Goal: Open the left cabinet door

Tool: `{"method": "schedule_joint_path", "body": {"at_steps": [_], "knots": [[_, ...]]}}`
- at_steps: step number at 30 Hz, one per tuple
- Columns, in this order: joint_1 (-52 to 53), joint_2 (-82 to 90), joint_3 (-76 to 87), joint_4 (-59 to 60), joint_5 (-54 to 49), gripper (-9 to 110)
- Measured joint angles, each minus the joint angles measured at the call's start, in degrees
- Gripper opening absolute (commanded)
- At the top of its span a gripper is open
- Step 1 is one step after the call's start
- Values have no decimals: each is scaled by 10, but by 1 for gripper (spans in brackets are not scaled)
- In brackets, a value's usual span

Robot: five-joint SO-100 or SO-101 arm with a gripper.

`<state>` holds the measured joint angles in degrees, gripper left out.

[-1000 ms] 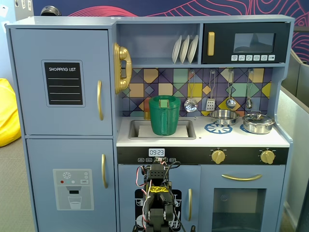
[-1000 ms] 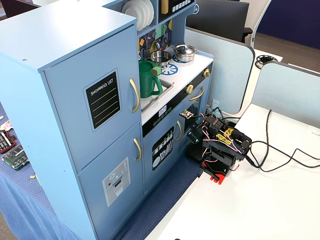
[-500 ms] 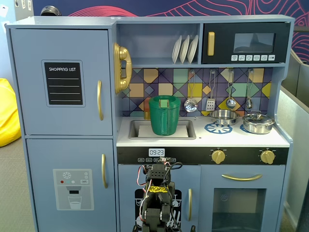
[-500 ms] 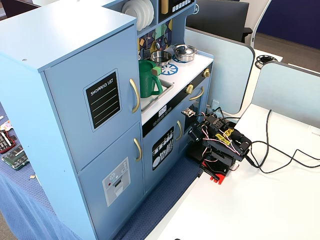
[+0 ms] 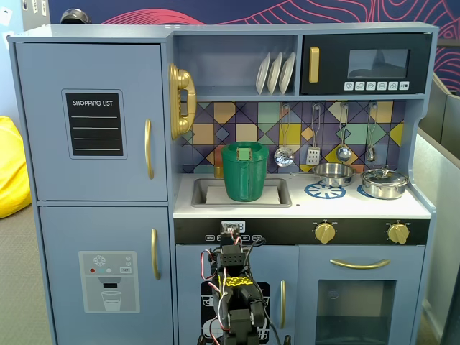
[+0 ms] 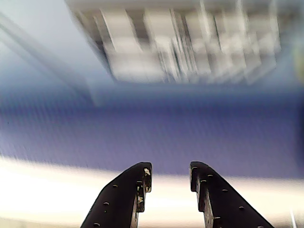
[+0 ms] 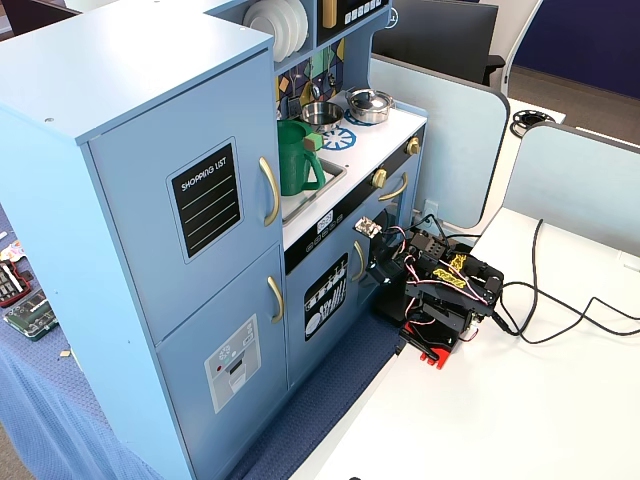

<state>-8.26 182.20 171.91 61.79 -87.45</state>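
Left cabinet door (image 5: 92, 122) closed, upper left of the toy kitchen in a fixed view; panel reads "SHOPPING LIST", gold handle (image 5: 148, 149) at its right edge. Green pitcher (image 5: 245, 172) sits in the sink. Gripper (image 6: 168, 178) parted narrowly, empty, well below the door.

A: What surrounds the blue-grey toy kitchen unit (image 7: 120, 90)?
B: Grey partition panels (image 7: 440, 120) behind it, white tabletop (image 7: 520, 400) beside its front, blue cloth (image 7: 60, 430) beneath.
A: Above it?
B: Dark wall with pink line pattern (image 5: 287, 11).
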Motion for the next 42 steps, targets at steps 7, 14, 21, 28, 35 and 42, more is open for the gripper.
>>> {"method": "schedule_joint_path", "body": {"at_steps": [7,14,21,28,35,42], "knots": [[-83,-9,-15,-197,30,0],[-150,-72,-134,-255,7,1],[-189,-163,-279,-314,-50,3],[-221,-262,-400,-387,-69,4],[-283,-294,-442,-435,-102,4],[-293,-326,-479,-439,-105,17]]}}
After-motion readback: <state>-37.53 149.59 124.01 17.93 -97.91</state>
